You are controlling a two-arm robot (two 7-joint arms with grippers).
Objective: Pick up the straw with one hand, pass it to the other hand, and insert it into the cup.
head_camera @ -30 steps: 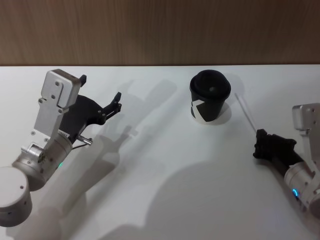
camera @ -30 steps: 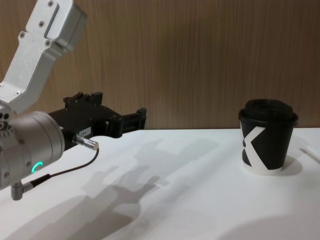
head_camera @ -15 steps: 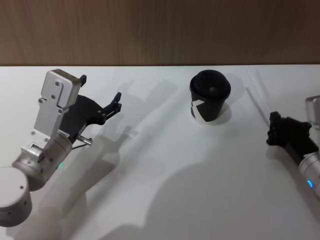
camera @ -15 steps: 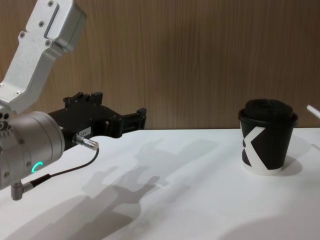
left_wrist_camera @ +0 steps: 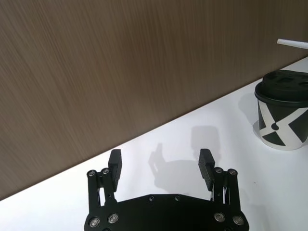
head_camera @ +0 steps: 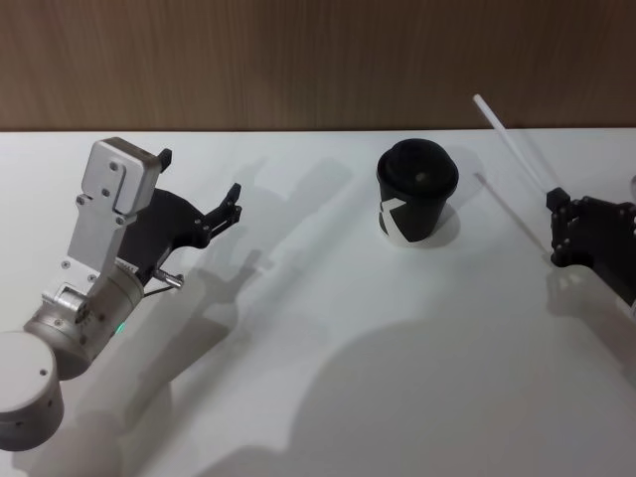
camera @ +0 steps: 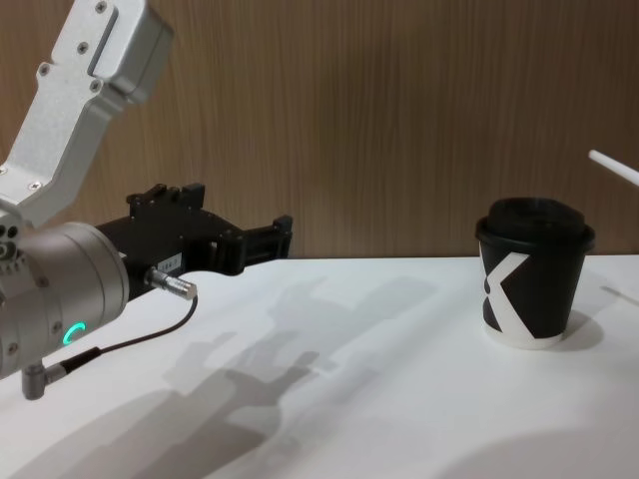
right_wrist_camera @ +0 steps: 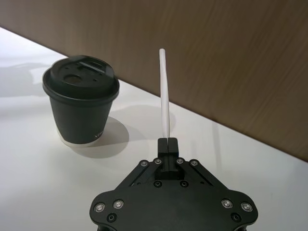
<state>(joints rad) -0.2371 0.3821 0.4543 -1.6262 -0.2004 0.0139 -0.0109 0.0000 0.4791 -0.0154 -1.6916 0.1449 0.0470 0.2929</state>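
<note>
The black cup (head_camera: 417, 194) with its domed lid stands upright on the white table, right of centre; it is also seen in the chest view (camera: 534, 274). To its right, my right gripper (head_camera: 555, 214) is shut on the lower end of the white straw (head_camera: 512, 144). The straw slants up and away above the table, its free end higher than the cup's lid (camera: 614, 168). In the right wrist view the straw (right_wrist_camera: 165, 91) rises from the shut gripper (right_wrist_camera: 167, 142), with the cup (right_wrist_camera: 81, 106) beside it. My left gripper (head_camera: 201, 172) hovers open at the left, nothing between its fingers (left_wrist_camera: 206, 161).
The white table (head_camera: 328, 348) stretches between the two arms, crossed by their shadows. A brown wooden wall (head_camera: 298, 60) closes off the far edge just behind the cup. A thin black cable (camera: 130, 339) hangs under the left arm.
My right gripper has lifted the straw off the table. The straw's free end has risen above the cup. The left arm has not moved.
</note>
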